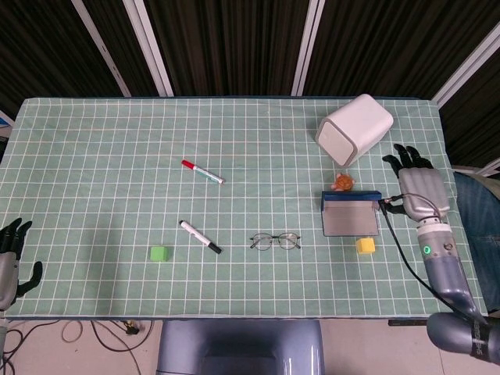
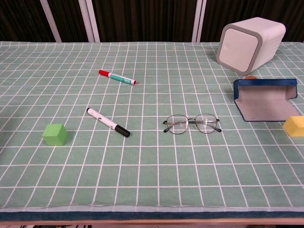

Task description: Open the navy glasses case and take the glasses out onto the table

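Navy glasses case (image 1: 351, 216) lies open on the worktop (image 1: 94, 172), lid up, long axis left-right. Glasses (image 1: 275, 241) already out, flat on the cloth, left of the case. Right hand (image 1: 416, 186) just right of the case, fingers spread, empty, far nearer than left hand (image 1: 11, 262), also spread. Task looks done.

Right hand (image 1: 416, 185) is empty with fingers spread. Left hand (image 1: 11, 262) sits at frame edge, fingers apparently apart, holding nothing.
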You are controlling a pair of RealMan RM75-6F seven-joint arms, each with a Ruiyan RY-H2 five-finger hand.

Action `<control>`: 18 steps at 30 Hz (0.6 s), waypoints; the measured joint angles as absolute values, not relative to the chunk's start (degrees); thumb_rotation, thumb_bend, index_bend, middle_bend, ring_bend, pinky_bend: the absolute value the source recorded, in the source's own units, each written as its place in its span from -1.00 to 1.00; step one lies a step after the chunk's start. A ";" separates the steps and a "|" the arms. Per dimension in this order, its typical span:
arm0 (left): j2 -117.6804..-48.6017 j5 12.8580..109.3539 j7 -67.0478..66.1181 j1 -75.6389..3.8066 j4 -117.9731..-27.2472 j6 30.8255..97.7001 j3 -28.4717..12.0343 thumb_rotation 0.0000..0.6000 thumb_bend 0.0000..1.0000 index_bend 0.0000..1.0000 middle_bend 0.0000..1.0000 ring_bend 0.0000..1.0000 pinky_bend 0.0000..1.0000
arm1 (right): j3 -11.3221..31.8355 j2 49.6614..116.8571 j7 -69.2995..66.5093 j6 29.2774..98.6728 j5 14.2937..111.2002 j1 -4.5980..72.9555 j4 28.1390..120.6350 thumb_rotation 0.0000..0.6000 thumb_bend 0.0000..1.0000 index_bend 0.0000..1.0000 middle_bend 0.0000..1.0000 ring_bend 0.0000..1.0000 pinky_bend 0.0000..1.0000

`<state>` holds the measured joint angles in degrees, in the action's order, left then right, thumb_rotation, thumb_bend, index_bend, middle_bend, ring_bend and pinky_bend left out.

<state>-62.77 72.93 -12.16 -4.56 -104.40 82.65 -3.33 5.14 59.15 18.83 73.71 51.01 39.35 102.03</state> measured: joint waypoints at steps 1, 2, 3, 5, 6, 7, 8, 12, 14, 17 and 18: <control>-62.79 73.51 -11.91 -4.55 -104.26 82.89 -3.32 1.00 -0.08 -0.86 -1.00 -1.00 -1.00 | 4.66 59.22 17.95 75.56 53.16 37.84 102.43 1.00 -0.53 -0.55 -0.81 -0.83 -0.55; -62.82 74.33 -11.53 -4.53 -104.03 83.18 -3.31 1.00 -0.08 -0.86 -1.00 -1.00 -1.00 | 4.10 59.36 17.07 77.43 55.31 36.22 102.76 1.00 -0.53 -0.55 -0.81 -0.83 -0.55; -62.83 74.93 -11.27 -4.52 -103.86 83.40 -3.29 1.00 -0.08 -0.86 -1.00 -1.00 -1.00 | 3.28 59.61 15.93 79.86 58.10 33.98 103.11 1.00 -0.53 -0.55 -0.81 -0.83 -0.55; -62.86 76.30 -10.63 -4.49 -103.50 83.86 -3.20 1.00 -0.08 -0.86 -1.00 -1.00 -1.00 | 1.82 60.17 14.27 83.30 62.05 30.59 103.37 1.00 -0.54 -0.55 -0.81 -0.82 -0.55; -62.86 76.83 -10.37 -4.49 -103.40 84.03 -3.14 1.00 -0.08 -0.86 -1.00 -1.00 -1.00 | 0.76 60.64 13.23 85.33 64.37 28.42 103.38 1.00 -0.53 -0.55 -0.81 -0.82 -0.55; -62.86 77.39 -10.12 -4.48 -103.32 84.21 -3.09 1.00 -0.08 -0.86 -1.00 -1.00 -1.00 | -0.05 61.05 12.52 86.72 65.84 26.87 103.30 1.00 -0.53 -0.55 -0.80 -0.82 -0.55; -62.85 78.23 -9.75 -4.46 -103.18 84.50 -3.02 1.00 -0.08 -0.86 -1.00 -1.00 -1.00 | -0.83 61.52 11.86 88.04 67.17 25.41 103.08 1.00 -0.54 -0.55 -0.80 -0.82 -0.55; -62.90 81.53 -8.23 -4.41 -102.51 85.84 -2.84 1.00 -0.08 -0.86 -1.00 -1.00 -1.00 | -4.00 64.13 9.72 92.67 71.86 19.25 100.19 1.00 -0.53 -0.55 -0.80 -0.82 -0.55; -62.96 83.39 -7.39 -4.37 -101.93 86.65 -2.70 1.00 -0.08 -0.86 -1.00 -1.00 -1.00 | -5.00 65.48 9.09 94.29 73.47 16.81 97.90 1.00 -0.53 -0.55 -0.78 -0.82 -0.55; -62.95 85.28 -6.60 -4.30 -101.15 87.28 -2.27 1.00 -0.09 -0.87 -1.00 -1.00 -1.00 | -5.86 67.18 7.76 96.10 75.49 13.60 94.96 1.00 -0.53 -0.55 -0.77 -0.82 -0.55; -62.93 85.60 -6.51 -4.29 -100.99 87.33 -2.12 1.00 -0.08 -0.87 -1.00 -1.00 -1.00 | -6.03 67.55 7.31 96.34 75.95 12.80 94.38 1.00 -0.53 -0.55 -0.77 -0.82 -0.55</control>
